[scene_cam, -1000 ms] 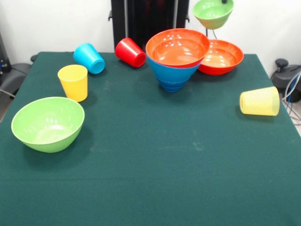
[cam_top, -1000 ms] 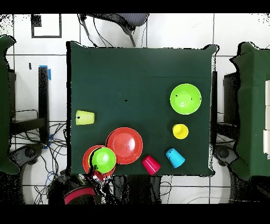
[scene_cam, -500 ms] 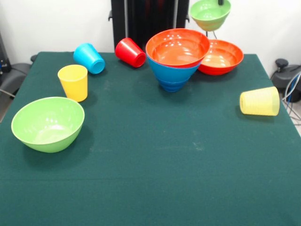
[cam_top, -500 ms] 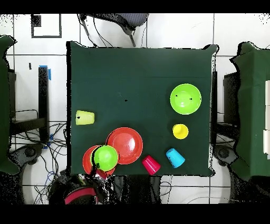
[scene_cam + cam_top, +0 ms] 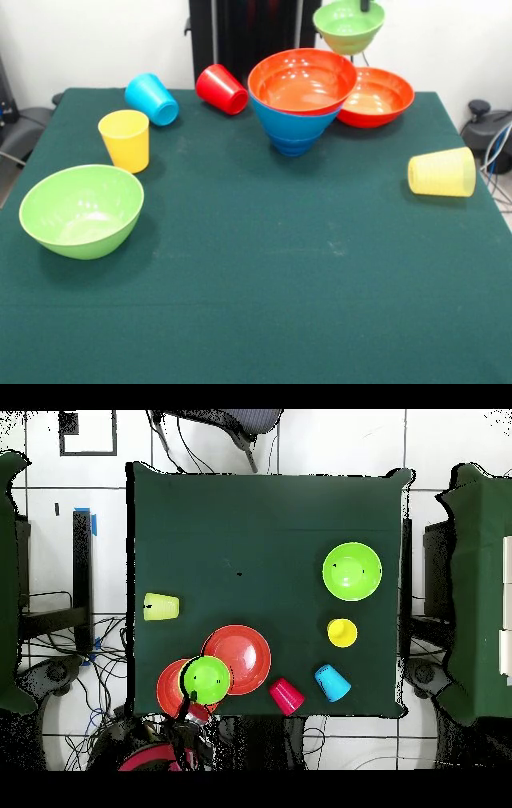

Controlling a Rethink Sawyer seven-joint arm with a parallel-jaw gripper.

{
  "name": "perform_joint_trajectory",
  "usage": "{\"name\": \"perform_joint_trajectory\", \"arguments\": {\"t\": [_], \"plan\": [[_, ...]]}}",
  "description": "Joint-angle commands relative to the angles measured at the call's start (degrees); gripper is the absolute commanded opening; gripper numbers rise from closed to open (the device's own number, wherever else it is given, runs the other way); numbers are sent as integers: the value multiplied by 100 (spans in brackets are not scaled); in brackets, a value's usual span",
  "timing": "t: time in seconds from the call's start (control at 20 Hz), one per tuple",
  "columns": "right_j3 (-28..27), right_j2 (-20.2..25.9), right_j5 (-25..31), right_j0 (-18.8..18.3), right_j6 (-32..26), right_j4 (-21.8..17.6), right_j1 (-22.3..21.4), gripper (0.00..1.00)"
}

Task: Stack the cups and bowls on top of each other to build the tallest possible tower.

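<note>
While the gripper (image 5: 365, 4) is clamped on the rim of the small glossy green plastic bowl (image 5: 348, 26), that bowl hangs in the air above the table. It sits at about one o'clock from the tower (image 5: 302, 100), a wide orange-red bowl nested in a big blue bowl. Held by one edge, it could tilt or slip, clip the orange-red rim and tip the narrow-footed pile.

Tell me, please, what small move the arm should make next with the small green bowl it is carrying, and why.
Probably carry the small green bowl a little further sideways until it is centred over the orange-red bowl nested in the blue bowl. In the overhead view it overlaps both orange-red bowls, so lowering now would likely land it off-centre on the tower's rim.
</note>
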Motion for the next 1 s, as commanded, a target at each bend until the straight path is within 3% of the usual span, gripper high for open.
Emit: {"name": "perform_joint_trajectory", "arguments": {"t": [0.05, 0.2, 0.55, 0.8, 0.85, 1.0], "plan": [[383, -394, 876, 203, -149, -784, 352, 0], [417, -545, 945, 355, 80, -1037, 340, 0], [490, -1157, 1442, 964, 1060, -2068, 575, 0], [288, -1494, 1288, 1329, 1417, -2296, 687, 0], [181, -1565, 1353, 1515, 1711, -2463, 741, 0], [26, -1720, 1577, 1679, 1802, -2586, 990, 0]]}}
